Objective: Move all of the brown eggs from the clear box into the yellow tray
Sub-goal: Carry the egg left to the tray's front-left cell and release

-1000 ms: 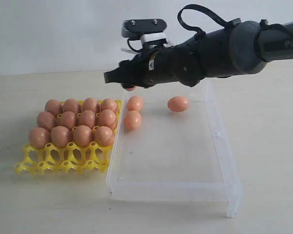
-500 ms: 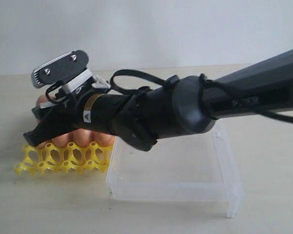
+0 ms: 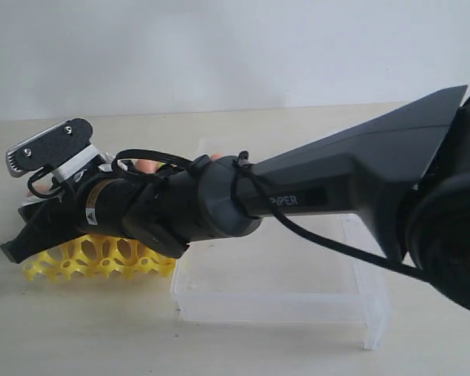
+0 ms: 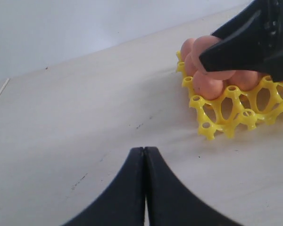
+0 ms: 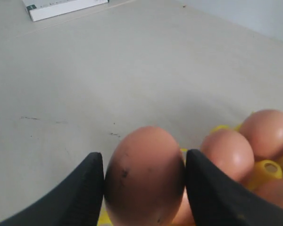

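Observation:
My right gripper [image 5: 144, 162] is shut on a brown egg [image 5: 144, 174], held between both fingers. In the exterior view this gripper [image 3: 19, 244] reaches across the yellow tray [image 3: 102, 258] to its front left corner, low over the cups. The arm hides most of the tray's eggs; a few eggs [image 4: 207, 82] show in the left wrist view beside the right gripper's finger [image 4: 245, 42]. The clear box [image 3: 282, 301] lies right of the tray, its contents mostly hidden by the arm. My left gripper [image 4: 144, 150] is shut and empty, over bare table away from the tray [image 4: 226, 113].
More tray eggs [image 5: 226, 150] sit just beyond the held egg. A white flat box [image 5: 61, 7] lies far off on the table. The beige tabletop [image 4: 85, 117] spreads to the left of the tray.
The right arm has swung from above the clear box's far left corner across to the left and down, carrying the egg to the tray's front left corner.

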`<action>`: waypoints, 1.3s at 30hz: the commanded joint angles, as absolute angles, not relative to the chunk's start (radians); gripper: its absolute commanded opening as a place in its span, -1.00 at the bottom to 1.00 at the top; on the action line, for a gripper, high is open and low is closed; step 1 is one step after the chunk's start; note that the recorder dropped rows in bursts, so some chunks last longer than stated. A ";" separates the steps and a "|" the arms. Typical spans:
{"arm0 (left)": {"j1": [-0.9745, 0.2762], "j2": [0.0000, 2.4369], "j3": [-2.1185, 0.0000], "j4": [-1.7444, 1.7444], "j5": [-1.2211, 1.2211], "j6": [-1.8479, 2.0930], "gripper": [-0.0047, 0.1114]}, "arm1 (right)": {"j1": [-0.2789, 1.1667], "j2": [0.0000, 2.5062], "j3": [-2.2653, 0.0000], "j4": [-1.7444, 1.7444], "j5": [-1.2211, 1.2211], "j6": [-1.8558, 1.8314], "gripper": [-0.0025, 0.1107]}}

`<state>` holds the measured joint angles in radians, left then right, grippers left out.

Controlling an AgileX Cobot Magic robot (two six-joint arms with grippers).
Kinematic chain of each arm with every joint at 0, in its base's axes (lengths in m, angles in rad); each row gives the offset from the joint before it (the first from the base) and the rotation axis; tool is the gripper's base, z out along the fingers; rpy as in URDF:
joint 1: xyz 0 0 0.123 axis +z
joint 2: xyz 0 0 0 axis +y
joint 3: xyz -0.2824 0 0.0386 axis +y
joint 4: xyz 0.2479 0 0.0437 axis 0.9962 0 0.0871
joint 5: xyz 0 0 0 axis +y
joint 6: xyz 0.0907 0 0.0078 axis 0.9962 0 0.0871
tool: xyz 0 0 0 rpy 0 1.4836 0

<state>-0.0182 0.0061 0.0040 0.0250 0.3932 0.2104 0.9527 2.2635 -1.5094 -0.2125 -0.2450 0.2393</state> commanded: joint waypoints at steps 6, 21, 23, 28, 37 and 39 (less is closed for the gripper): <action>-0.020 0.000 0.000 0.025 0.389 0.206 -0.92 | 0.971 2.293 -1.524 -0.220 -0.241 0.280 -0.96; -0.020 0.000 0.000 0.025 0.389 0.206 -0.92 | 0.971 2.337 -1.551 -0.213 -0.235 0.318 -0.63; -0.020 0.000 0.000 0.025 0.389 0.206 -0.92 | 0.971 2.337 -1.553 -0.213 -0.233 0.318 -0.51; -0.020 0.000 0.000 0.025 0.389 0.206 -0.92 | 0.971 2.337 -1.553 -0.213 -0.227 0.318 -0.04; -0.020 0.000 0.000 0.025 0.389 0.206 -0.92 | 0.977 2.133 -1.553 -0.221 0.185 0.283 0.04; -0.020 0.000 0.000 0.025 0.389 0.206 -0.92 | 0.956 2.040 -1.553 -0.239 0.360 0.253 0.04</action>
